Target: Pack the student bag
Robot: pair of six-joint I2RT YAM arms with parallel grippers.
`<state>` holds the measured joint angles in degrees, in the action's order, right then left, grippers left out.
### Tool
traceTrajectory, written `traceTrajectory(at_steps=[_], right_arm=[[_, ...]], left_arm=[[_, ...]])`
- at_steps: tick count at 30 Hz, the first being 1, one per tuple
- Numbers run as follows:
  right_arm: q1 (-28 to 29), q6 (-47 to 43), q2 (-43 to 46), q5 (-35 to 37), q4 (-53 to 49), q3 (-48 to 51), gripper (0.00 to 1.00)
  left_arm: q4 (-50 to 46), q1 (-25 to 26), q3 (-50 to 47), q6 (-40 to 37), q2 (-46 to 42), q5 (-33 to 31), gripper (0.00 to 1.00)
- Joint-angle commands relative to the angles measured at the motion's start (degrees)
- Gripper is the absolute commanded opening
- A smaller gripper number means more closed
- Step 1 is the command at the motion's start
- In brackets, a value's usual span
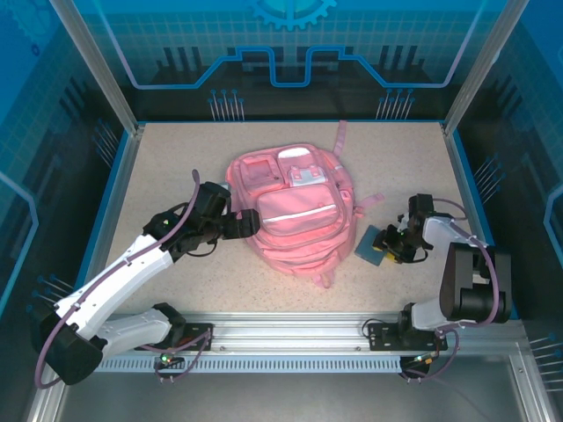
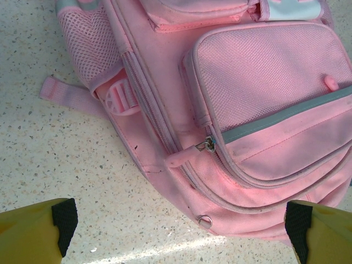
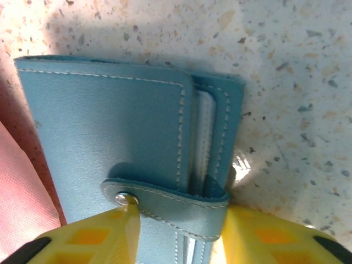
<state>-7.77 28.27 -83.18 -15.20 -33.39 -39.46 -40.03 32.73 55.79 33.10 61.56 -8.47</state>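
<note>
Right jaws (image 3: 181, 223) straddle the blue booklet's (image 3: 110, 126) strap end, but I can't tell if they're biting. Left jaws (image 2: 181, 223) are spread wide, the student bag (image 2: 247, 110) just ahead of them. I judge this the pickup step. Next I need a firm pinch, then a lift.

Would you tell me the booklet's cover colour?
The booklet is teal blue with pale stitching, clearest in the right wrist view.

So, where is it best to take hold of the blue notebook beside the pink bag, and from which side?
Probably the opening edge of the blue notebook, where the snap strap wraps, coming from the side away from the student bag. It lies flat, the bag crowds its spine side, and the strap keeps the covers together.
</note>
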Motion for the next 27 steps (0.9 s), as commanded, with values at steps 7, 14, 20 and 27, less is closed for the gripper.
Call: traceTrajectory(at_steps=[7,14,20,27], right_arm=[[2.0,-0.4,-1.5,-0.7,2.7,-1.4,0.2],[2.2,0.4,5.6,2.9,-1.0,-2.8,0.12],[2.1,0.2,15.0,3.0,-6.1,-5.2,0.12],[2.5,-1.4,25.1,-6.1,-10.1,-10.1,0.12]], left_arm=[[0.5,-0.4,2.2,0.8,0.5,1.6,0.99],[0.7,-0.4,3.1,0.3,1.3,2.8,0.99],[2.5,-0.1,4.5,-2.1,3.2,7.4,0.99],[4.5,6.6,9.2,-13.4,10.5,9.5,0.96]])
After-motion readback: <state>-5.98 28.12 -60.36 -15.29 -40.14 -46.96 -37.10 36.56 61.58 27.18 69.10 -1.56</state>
